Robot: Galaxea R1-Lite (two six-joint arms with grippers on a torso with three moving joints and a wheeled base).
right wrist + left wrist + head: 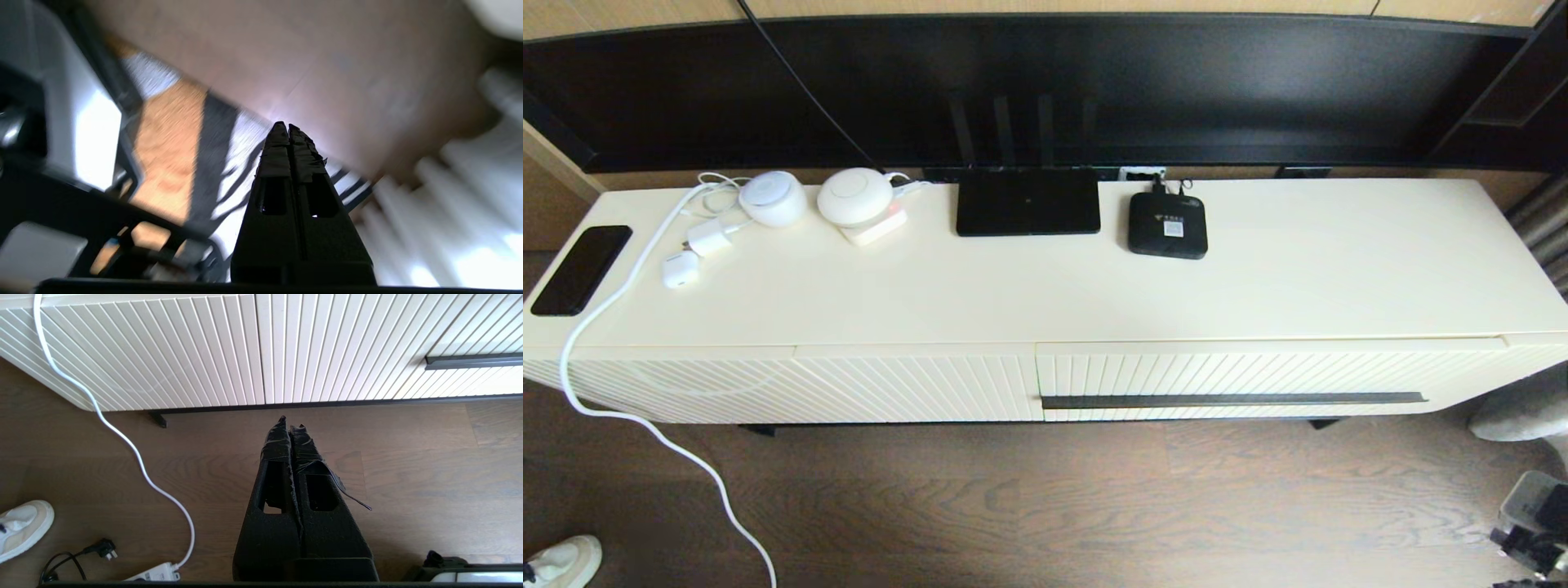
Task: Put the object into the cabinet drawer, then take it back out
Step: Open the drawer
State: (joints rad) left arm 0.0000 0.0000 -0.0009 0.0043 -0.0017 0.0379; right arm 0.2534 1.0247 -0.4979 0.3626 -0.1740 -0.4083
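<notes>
The black three-compartment organizer box appears in none of our views; the wide cream ribbed drawer [1258, 380] sits closed. Both our grippers, left [291, 424] and right [284, 125], are pressed together and empty. We are not close to grabbing the small black square set-top box [1167, 224].

Cream cabinet [1094, 294] over brown wood-grain floor [1045, 506].
Drawer [1258, 371] front vertically ribbed, with dark handle [1233, 400]; neighbouring panel [792, 388] diagonally ribbed; router [1027, 202] black; cable [645, 425] white; both end effectors [291, 424] black.
</notes>
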